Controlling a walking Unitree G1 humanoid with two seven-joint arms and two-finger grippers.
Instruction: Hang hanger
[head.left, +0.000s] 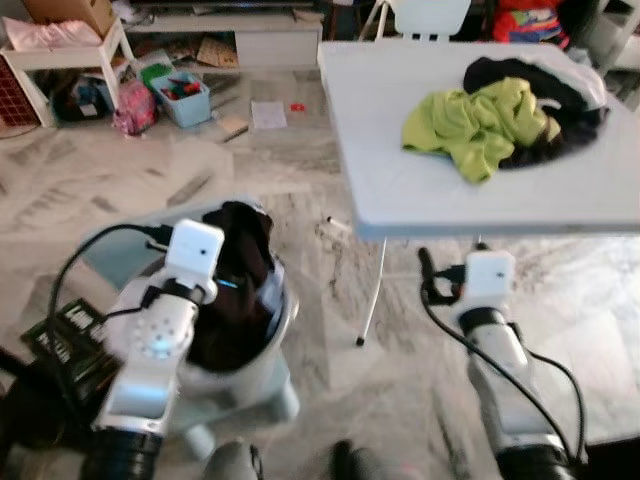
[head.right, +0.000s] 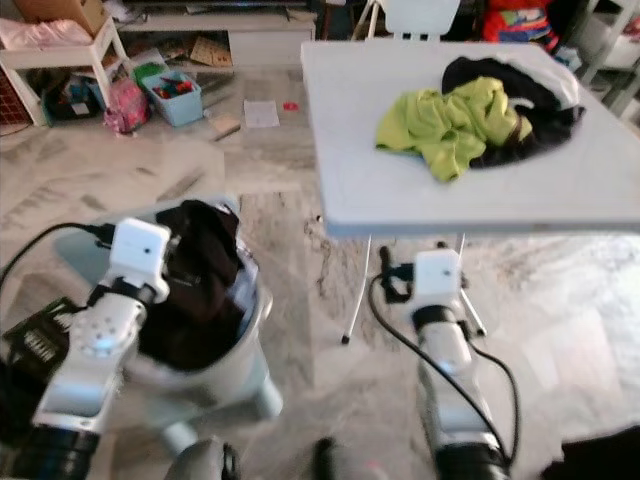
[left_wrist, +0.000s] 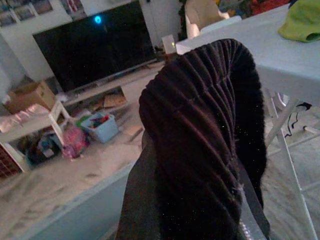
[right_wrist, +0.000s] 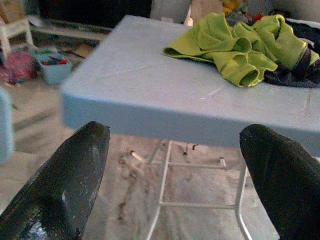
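Note:
A pale round laundry basket (head.left: 272, 372) stands on a pale blue stool at my lower left, full of dark clothes (head.left: 235, 290). My left gripper (head.left: 215, 285) holds a dark ribbed garment (left_wrist: 200, 140) up above that pile, right in front of its wrist camera. My right gripper (right_wrist: 175, 131) is open and holds nothing, hanging just below the near edge of the white folding table (head.left: 400, 200). On the table lie a lime green garment (head.left: 480, 125) and a black garment (head.left: 560, 90). I see no hanger.
The table's thin white legs (head.left: 372, 295) stand between the basket and my right arm. A blue toy bin (head.left: 183, 97), a white shelf (head.left: 70, 55) and a white chair (head.left: 430, 18) are at the back. A black box (head.left: 65, 335) lies at far left.

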